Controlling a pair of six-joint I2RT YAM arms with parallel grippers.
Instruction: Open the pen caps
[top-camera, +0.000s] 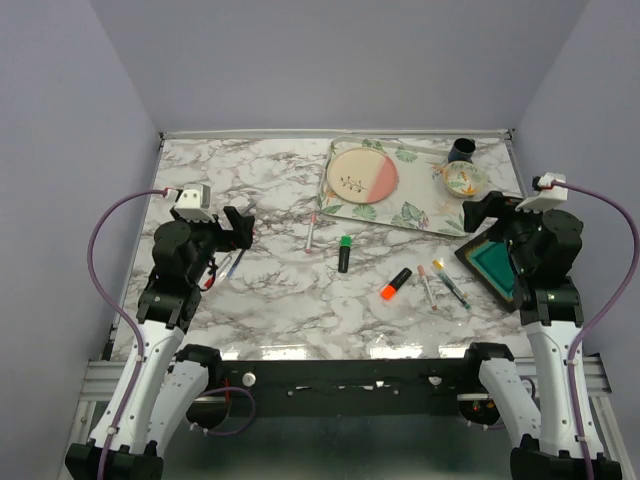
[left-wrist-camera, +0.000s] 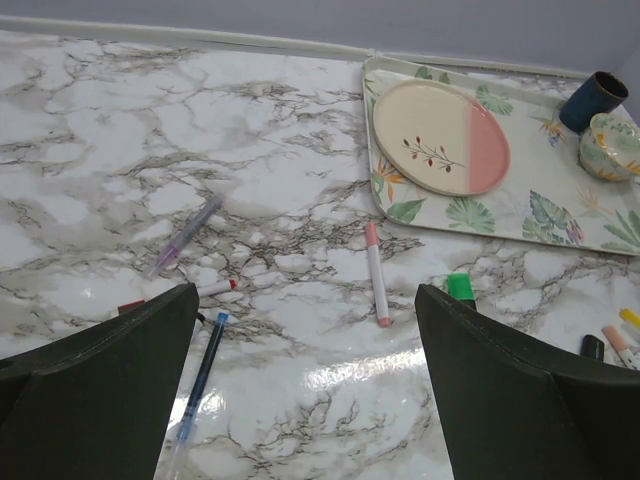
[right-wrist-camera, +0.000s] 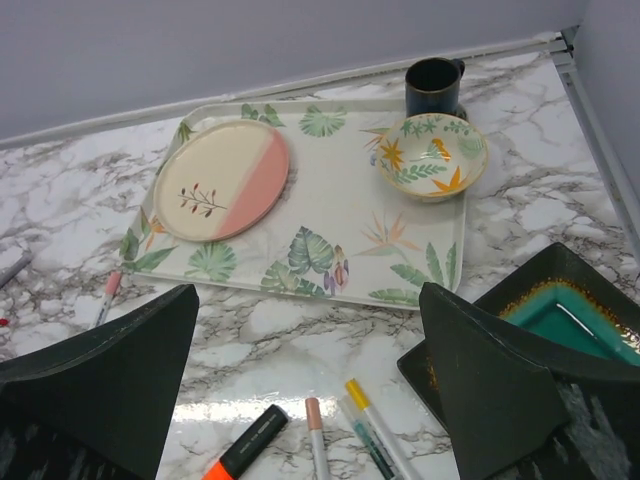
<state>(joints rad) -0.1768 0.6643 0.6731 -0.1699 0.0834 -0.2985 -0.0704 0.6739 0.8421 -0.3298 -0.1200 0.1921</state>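
Several capped pens lie on the marble table. A black highlighter with a green cap rests mid-table, and one with an orange cap lies to its right. Beside that are thin pens with a pink cap and a yellow cap. A pink pen lies left of centre. A blue pen, a purple pen and a red-tipped pen lie under the left arm. My left gripper and right gripper hover open and empty.
A leaf-print tray at the back right holds a cream-and-pink plate and a patterned bowl. A dark cup stands behind the bowl. A dark square dish with a teal inside sits under the right arm.
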